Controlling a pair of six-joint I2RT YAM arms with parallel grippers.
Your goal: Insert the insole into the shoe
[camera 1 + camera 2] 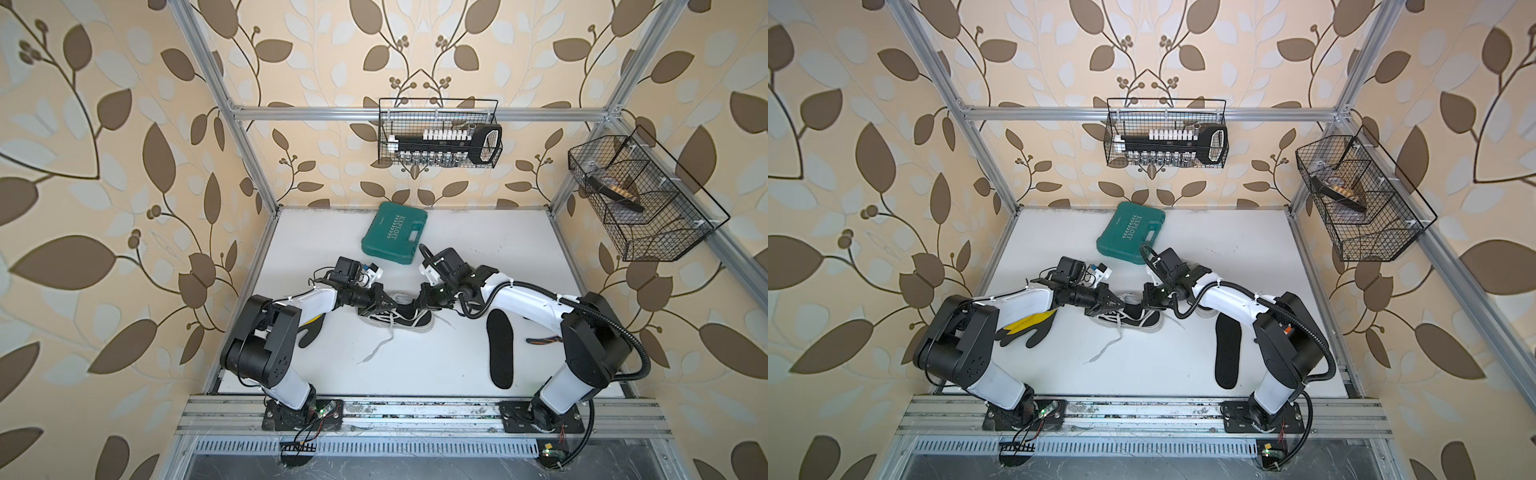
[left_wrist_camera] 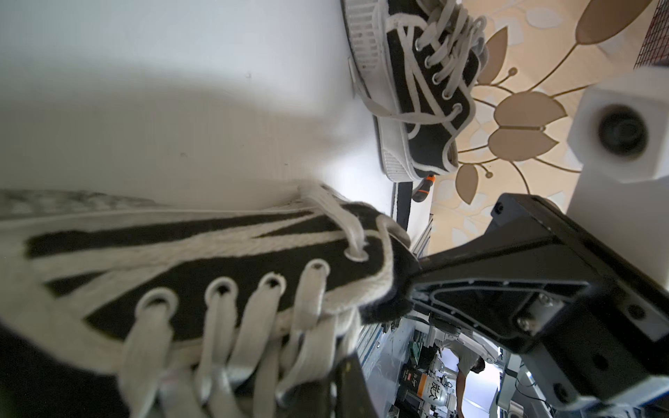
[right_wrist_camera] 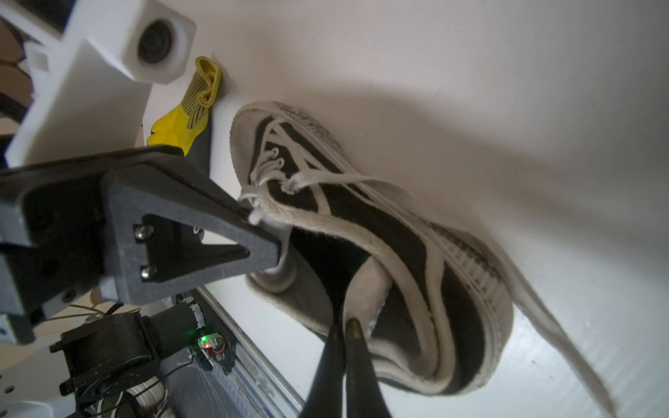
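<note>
green tool case [image 1: 394, 233]: closed, upper centre of white table [image 1: 415, 365] | black-and-yellow glove [image 1: 1027, 328]: flat, left of centre | orange-handled screwdriver [image 1: 540, 340]: right of centre, partly hidden | wire basket [image 1: 384, 137]: top centre, holds socket rack [image 1: 440, 143] | second wire basket [image 1: 665, 245]: upper right

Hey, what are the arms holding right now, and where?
The sneaker: left gripper pinches the opening's edge by the laces, right gripper pinches the far side of the collar.
</note>
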